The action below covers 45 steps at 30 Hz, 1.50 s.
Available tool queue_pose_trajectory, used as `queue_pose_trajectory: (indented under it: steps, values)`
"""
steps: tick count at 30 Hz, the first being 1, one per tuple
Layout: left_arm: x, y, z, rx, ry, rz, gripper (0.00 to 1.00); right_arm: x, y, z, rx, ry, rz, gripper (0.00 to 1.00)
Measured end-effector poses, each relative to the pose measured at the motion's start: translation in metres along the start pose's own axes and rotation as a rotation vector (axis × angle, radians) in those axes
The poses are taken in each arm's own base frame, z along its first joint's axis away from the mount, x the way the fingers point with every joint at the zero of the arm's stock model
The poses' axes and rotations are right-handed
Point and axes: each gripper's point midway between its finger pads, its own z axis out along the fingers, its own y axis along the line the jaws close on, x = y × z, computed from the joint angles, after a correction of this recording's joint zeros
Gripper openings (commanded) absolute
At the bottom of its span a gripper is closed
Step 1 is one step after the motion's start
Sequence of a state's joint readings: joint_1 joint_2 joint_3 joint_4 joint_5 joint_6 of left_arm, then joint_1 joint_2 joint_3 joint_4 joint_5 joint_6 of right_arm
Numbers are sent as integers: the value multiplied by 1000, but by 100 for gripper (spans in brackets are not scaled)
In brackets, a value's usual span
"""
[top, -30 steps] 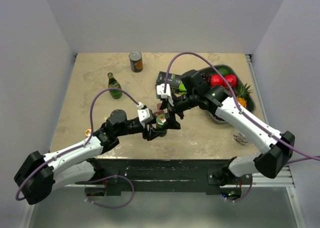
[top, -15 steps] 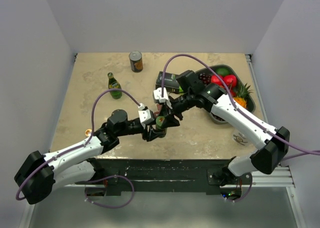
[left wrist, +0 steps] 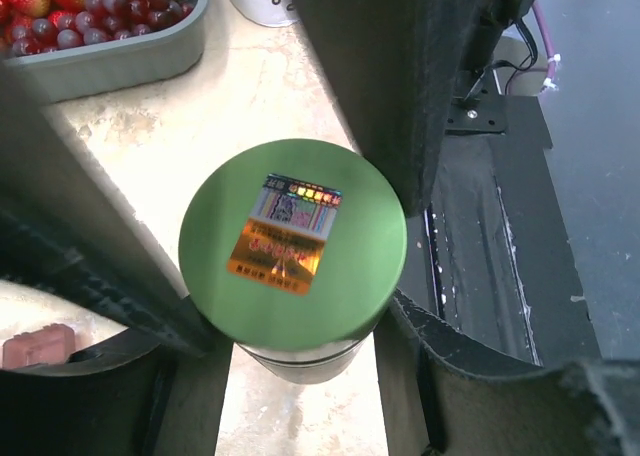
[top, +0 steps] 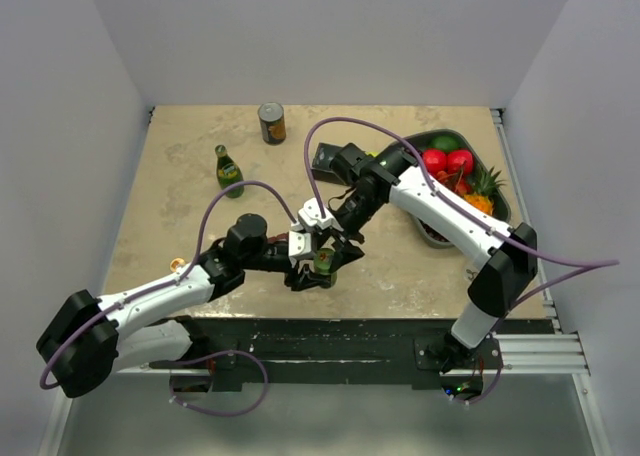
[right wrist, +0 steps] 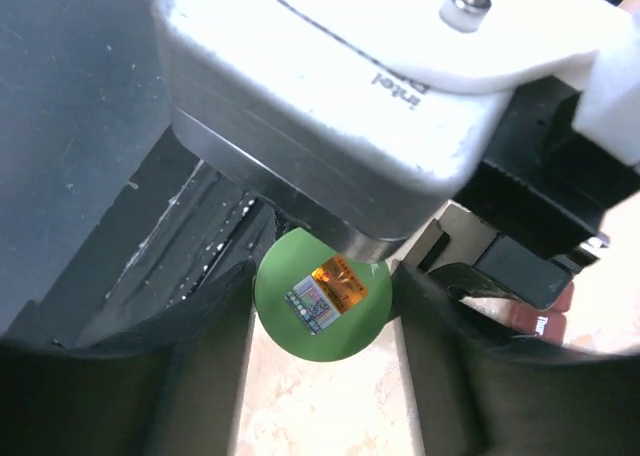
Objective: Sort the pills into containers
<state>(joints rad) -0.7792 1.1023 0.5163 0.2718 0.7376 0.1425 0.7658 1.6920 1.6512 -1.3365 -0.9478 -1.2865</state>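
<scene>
A pill bottle with a round green lid [top: 323, 264] and a gold sticker is held in the air near the table's front edge. My left gripper [top: 312, 268] is shut on the bottle's body just under the lid [left wrist: 292, 244]. My right gripper [top: 331, 244] comes down from above, with a finger against each side of the lid [right wrist: 322, 294]. The maroon compartment strip is almost wholly hidden by the grippers. Only a maroon end [left wrist: 35, 344] shows at the lower left of the left wrist view. No loose pills show.
A soda can [top: 271, 122] and a green glass bottle [top: 229, 170] stand at the back left. A black-and-lime box [top: 330, 159] lies behind the grippers. A dark fruit tray [top: 505, 211] is at the right, and a white cup [top: 480, 274] stands in front of it.
My right arm has swung in towards the middle and its gripper has come down onto the green lid. My left gripper and the bottle have shifted slightly towards the front edge.
</scene>
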Motion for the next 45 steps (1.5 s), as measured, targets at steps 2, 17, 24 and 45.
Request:
queue_pose_trajectory:
  steps: [2,17,24,45]
  values:
    - [0,2,0,-9,3,0,0,-1,1,-2,11,9,-1,90]
    - [-18,16,-7,-128,-50,-24,0,-31,-5,-42,352,-30,65,98]
    - [-25,21,-7,-157,-76,-33,0,-6,-21,-29,396,-11,191,97]
    - [-27,24,-7,-168,-83,-21,0,-15,-21,-21,312,-31,201,32]
